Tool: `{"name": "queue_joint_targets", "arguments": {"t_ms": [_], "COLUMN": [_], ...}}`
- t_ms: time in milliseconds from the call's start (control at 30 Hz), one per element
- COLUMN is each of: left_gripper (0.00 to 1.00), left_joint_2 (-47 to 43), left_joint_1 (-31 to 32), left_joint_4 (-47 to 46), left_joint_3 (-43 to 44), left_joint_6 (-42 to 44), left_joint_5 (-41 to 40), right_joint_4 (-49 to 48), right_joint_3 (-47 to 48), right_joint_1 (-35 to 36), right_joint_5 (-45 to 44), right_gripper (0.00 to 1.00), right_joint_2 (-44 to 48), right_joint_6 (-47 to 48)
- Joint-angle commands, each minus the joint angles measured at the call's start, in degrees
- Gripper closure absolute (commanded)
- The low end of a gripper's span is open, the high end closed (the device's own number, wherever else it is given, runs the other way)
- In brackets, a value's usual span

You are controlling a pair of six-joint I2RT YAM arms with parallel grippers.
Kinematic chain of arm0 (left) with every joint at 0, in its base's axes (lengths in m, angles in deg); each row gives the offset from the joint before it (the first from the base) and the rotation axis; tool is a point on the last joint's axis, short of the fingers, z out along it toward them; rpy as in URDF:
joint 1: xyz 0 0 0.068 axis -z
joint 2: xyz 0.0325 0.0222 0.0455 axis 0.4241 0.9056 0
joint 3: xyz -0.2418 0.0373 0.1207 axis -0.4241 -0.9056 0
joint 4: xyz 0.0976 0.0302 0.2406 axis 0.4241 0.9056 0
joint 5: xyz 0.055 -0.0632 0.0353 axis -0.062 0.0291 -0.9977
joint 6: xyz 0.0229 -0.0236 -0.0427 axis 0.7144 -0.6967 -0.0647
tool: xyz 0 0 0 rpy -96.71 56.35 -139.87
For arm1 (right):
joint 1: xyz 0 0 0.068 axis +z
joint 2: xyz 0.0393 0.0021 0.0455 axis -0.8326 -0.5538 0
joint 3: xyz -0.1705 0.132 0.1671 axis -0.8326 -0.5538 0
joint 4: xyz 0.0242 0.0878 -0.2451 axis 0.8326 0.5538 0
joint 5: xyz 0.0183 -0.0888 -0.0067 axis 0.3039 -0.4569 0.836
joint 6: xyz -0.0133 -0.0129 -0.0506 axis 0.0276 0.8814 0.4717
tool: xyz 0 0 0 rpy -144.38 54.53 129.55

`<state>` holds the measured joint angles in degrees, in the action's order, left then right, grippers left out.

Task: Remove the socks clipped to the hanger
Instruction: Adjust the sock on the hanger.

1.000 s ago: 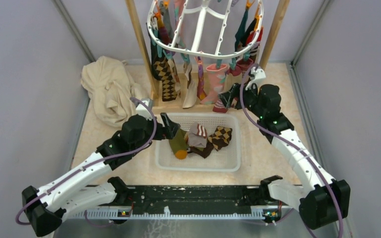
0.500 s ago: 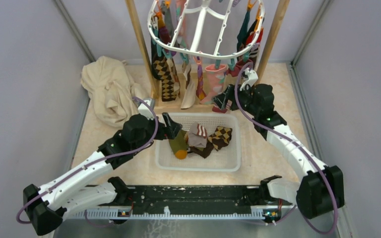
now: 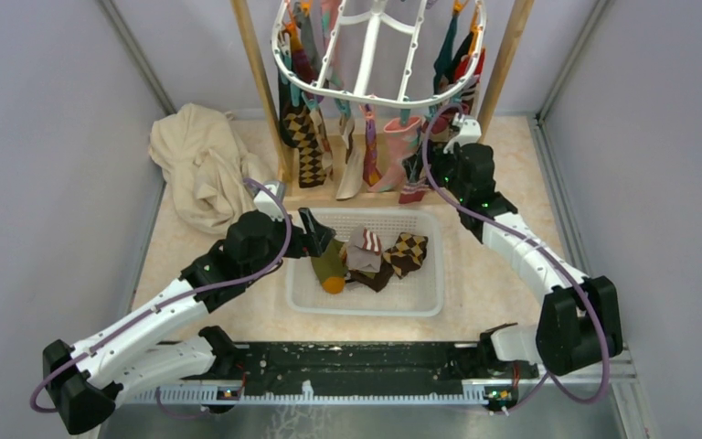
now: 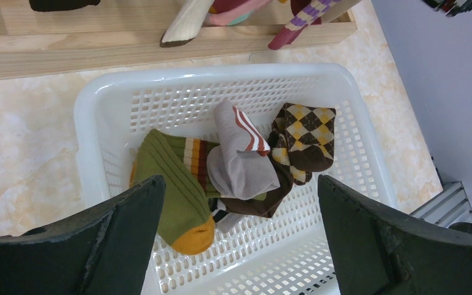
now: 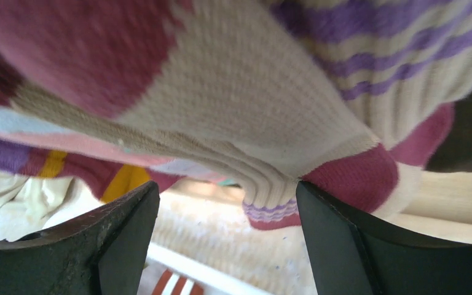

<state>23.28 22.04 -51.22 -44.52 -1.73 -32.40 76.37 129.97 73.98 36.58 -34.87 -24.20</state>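
**Right gripper at a striped sock, jaws apart**

The socks we have to free hang in a ring from the hanger, high at the back of the table between the posts of a wooden frame. A few more already lie in the basket below.

The right gripper is up at the near right of that ring. In its wrist view a striped sock, cream, purple and pink, fills the frame just above the wide-apart fingers. We read the fabric as lying across the gap, not pinched.

We judge the step in hand to be taking hold of this sock. To do it well, we would get a thick fold of the knit deep between the fingers before closing. We would grip one sock only, since its neighbours crowd in. Then we would pull down and away from the clip in one steady line, so that the hanger does not swing.

The left gripper hangs over the basket with its jaws fully spread, and it holds nothing. A cream cloth is heaped at the far left.

Much is hard to make out:
- The wrist view is too close to show the clip or where this sock ends.
- From above, the arm covers the gripper's contact with the sock.
- The hanger's far rim is cut off at the top edge, so we cannot count the socks left
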Motion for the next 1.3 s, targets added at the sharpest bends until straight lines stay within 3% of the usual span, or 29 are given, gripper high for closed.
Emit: {"name": "queue_joint_targets", "arguments": {"t_ms": [0, 533, 800, 1033, 1267], "left_gripper": [0.01, 0.01, 0.01, 0.01, 0.01], "left_joint_2": [-1.0, 0.1, -0.3, -0.4, 1.2], "left_joint_1": [-0.1, 0.0, -0.1, -0.1, -0.1], "left_joint_4": [-0.7, -1.0, -0.8, -1.3, -4.4], "left_joint_3": [-0.1, 0.6, 0.3, -0.7, -2.4], "left_joint_6": [0.2, 0.8, 0.0, -0.8, -1.3], "left_joint_5": [-1.0, -0.5, 0.2, 1.7, 4.7], "right_joint_4": [-2.8, 7.6, 12.0, 13.1, 8.8], "right_joint_3": [4.9, 13.1, 11.7, 2.2, -6.0], "right_joint_1": [-1.6, -5.9, -5.9, -5.9, -3.8], "right_joint_5": [-8.0, -28.8, -7.0, 7.1, 17.3], "right_gripper": [0.17, 0.18, 0.17, 0.19, 0.29], "right_joint_2": [-0.3, -0.7, 10.1, 22.0, 26.9], "right_joint_6": [2.6, 8.0, 6.1, -1.6, -3.4]}}
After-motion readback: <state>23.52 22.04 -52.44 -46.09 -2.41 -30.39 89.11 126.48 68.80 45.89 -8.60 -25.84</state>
